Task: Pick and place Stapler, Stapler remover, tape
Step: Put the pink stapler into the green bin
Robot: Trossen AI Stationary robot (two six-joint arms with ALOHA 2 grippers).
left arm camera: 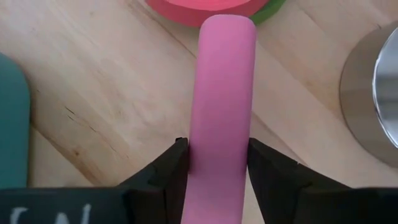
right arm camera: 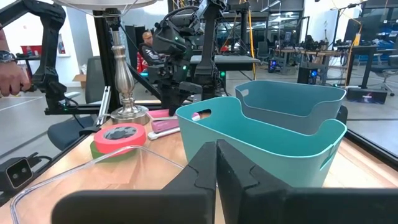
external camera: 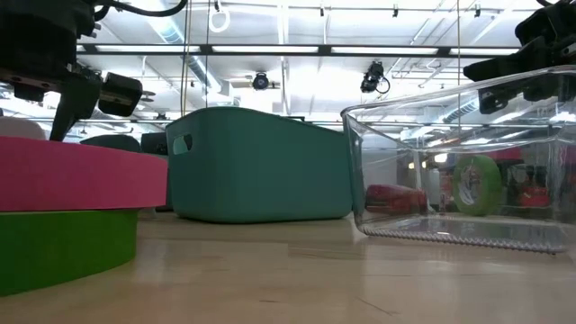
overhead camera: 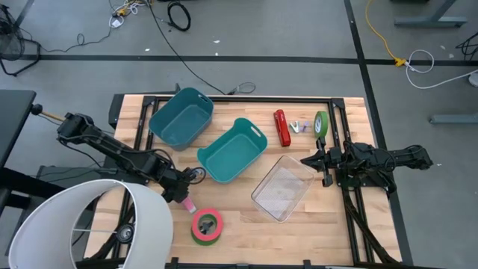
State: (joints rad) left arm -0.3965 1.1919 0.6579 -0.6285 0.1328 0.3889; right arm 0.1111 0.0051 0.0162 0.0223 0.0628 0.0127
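Table: your pale butcher-block wooden table (overhead camera: 299, 232) has visible grain and a dark metal frame around it. It sits on a grey floor with cables lying about.
Room: in the low view you get white ceiling beams and strip lights. A person's hand (right arm camera: 12, 78) pokes in at the edge of the right wrist view.
Lamp: the big white round lampshade (overhead camera: 82, 224) covers the near-left corner, on a turned silver metal stem (right arm camera: 124, 81).
Bins: two smooth teal plastic tubs, one (overhead camera: 181, 116) at the back and one (overhead camera: 232, 149) mid-table. A clear plastic rectangular bin (overhead camera: 282, 187) sits just right of them.
Left arm: it reaches in from the left edge, and your left gripper (overhead camera: 181, 196) is low by the lamp. Its dark fingers (left arm camera: 168, 180) are clamped on a long pink rounded bar (left arm camera: 221, 112) that points at the tape stack.
Right arm: it stretches in from the right, and the right gripper (overhead camera: 314, 160) hovers beside the clear bin, jaws pressed together, holding nothing.
Tape: a red flat tape roll on a green one (overhead camera: 207, 226) lies near the front edge. A green tape ring (overhead camera: 321, 124) stands on edge at the back right.
Stapler: the glossy red stapler (overhead camera: 282, 128) lies just left of that ring.
Remover: a small silvery piece (overhead camera: 301, 126) between them, too tiny to be sure of.
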